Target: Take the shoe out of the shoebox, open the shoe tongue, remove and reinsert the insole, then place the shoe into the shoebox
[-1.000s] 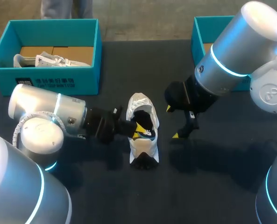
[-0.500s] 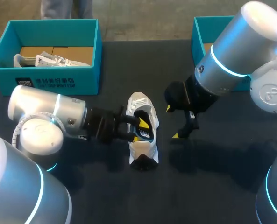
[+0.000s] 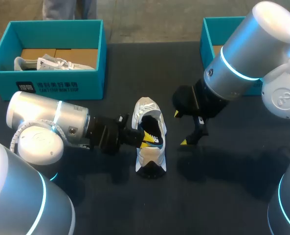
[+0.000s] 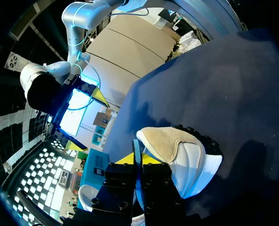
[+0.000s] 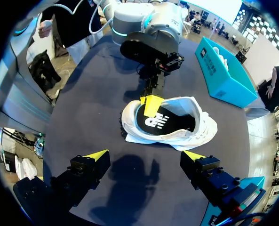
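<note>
1. A dark matte desk [image 3: 223, 196] carries everything, and an arm comes in over it from each side.
2. An open teal cardboard shoebox [image 3: 86, 83] is set at the desk's far left corner. A white lace-up sneaker [image 3: 52, 62] lies in it close to the front wall, with a brown cardboard lining [image 3: 61, 53] behind it.
3. A second teal box [image 3: 211, 29] stands at the far right and is largely hidden by the right arm. Only a strip of brown can be seen inside it.
4. A white mesh shoe with a black sole [image 3: 152, 155] stands upright in the middle of the desk, outside both boxes. A flat black insole with white print [image 5: 165, 121] lies inside its wide opening.
5. The left end effector [image 3: 144, 137] is at the shoe's left side. Its fingers are pressed together on the insole's edge inside the opening, and one yellow tip shows over the insole.
6. The right end effector [image 3: 180, 128] is held just beside the shoe's right side. Its fingers are spread wide and touch nothing.
</note>
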